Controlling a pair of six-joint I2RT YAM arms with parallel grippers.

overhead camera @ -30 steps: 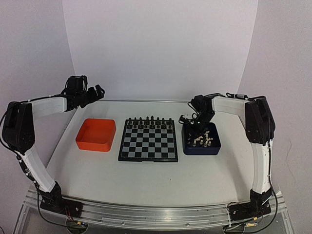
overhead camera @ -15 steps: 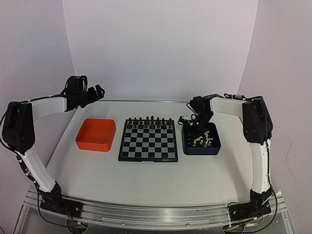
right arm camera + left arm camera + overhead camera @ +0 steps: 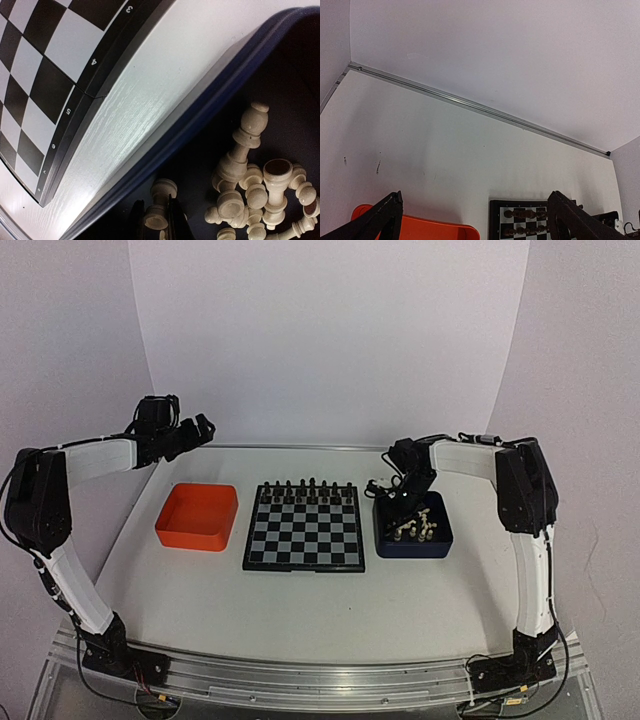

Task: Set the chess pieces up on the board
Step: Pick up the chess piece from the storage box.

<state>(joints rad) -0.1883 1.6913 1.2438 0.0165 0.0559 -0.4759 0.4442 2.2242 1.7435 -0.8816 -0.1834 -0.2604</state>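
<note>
- Over the dark blue tray [image 3: 414,551], just right of the board [image 3: 304,530], the right hand [image 3: 156,221] is down among the chess pieces [image 3: 250,192], which lie in a loose cream heap inside that tray.
- Its two dark fingers [image 3: 137,221] sit tight against a single cream piece [image 3: 159,202] at the bottom edge of the wrist view. We read the hand as clamped on that piece. Its type is too unclear to call.
- That piece is beside the main heap, nearer the tray wall that faces the board.
- All the cream pieces we can see are in the blue tray.
- The board lies flat on the surface [image 3: 300,615], between the orange tray [image 3: 193,538] and the blue tray, touching neither.
- Black chessmen [image 3: 305,488] stand in rows along the board's far edge.
- The left hand [image 3: 475,195] hangs raised at the far left, beyond the orange tray. Its fingers are spread wide apart, and the wrist view shows bare surface, part of the orange tray and a corner of the board between them, with nothing held.
</note>
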